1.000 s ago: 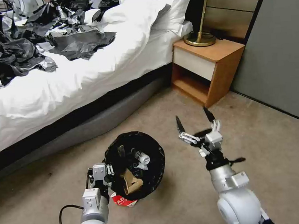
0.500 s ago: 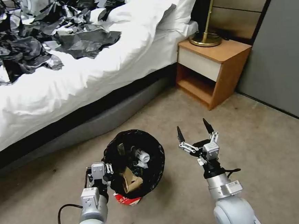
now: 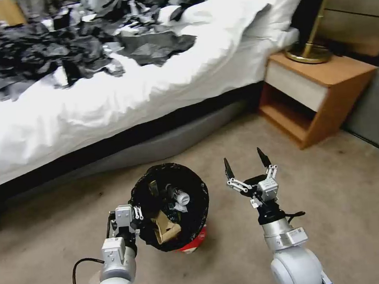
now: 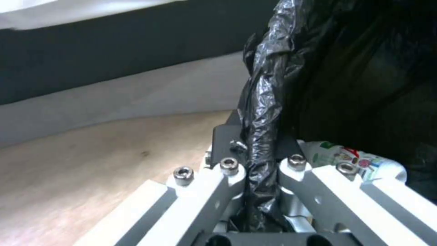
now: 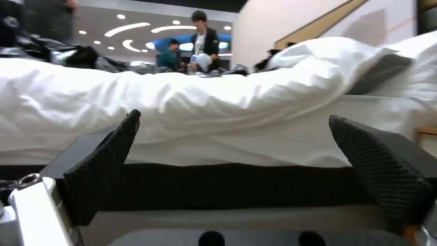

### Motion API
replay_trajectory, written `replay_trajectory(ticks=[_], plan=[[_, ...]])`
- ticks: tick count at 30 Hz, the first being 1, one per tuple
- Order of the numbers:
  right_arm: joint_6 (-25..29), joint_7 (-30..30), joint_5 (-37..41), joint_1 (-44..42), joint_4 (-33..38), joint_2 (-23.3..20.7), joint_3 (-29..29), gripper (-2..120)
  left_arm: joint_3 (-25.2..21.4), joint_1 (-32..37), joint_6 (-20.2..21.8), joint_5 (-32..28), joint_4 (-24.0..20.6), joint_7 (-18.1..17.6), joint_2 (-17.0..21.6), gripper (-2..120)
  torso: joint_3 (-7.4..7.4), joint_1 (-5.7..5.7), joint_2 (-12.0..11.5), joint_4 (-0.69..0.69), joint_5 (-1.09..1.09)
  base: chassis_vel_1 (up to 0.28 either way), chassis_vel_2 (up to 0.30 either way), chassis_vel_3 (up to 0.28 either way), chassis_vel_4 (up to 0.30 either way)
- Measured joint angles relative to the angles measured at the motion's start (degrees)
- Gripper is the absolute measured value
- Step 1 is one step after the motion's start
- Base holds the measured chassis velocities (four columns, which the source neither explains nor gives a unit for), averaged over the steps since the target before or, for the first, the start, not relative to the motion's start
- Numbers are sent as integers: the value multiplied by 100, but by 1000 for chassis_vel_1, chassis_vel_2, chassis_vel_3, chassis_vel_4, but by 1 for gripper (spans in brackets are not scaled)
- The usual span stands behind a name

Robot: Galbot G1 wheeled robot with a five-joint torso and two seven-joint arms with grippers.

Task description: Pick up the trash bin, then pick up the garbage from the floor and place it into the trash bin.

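Black crinkled plastic at lower centre of the head view: bag-lined small round trash bin (image 3: 170,207), pinched at its near-left rim by the left gripper (image 3: 132,216), clamped on the folded liner. In the left wrist view, same grip seen close: black bag film (image 4: 259,136) squeezed between the two silver finger links, fingers tight against it. Inside the bin, garbage: brown crumpled paper bag (image 3: 165,229) toward the near side, small clear plastic bottle with white cap (image 3: 178,198) above it, printed white bottle (image 4: 350,160) just beyond the finger links in the wrist view. Red and white snack wrapper (image 3: 193,243) peeking out under the bin's lower right edge, on the beige carpeted floor (image 3: 343,200).

Right of the bin, near it but apart: right gripper (image 3: 246,164), black pointed fingertips spread wide, nothing between them; textured black pads (image 5: 382,171) parted in the right wrist view too, facing the bed's side.

Farther up the frame: wide bed with white duvet (image 3: 108,109), dark base band below it. On its upper left part, heap of crumpled black plastic bags (image 3: 60,56). White pillow (image 3: 270,4) at upper right. At the right edge, wooden nightstand with white drawer front (image 3: 321,92), brass lamp base (image 3: 307,51) on top.
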Motion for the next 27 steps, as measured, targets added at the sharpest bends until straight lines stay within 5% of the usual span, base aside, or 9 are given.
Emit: replay_trajectory(ticks=[27], plan=[[39,-104,2,13,-41,-35,78,100,-6,6,-1,13,-22,-12,-19,1,-1,0,0,0,0,109,116,111,116]])
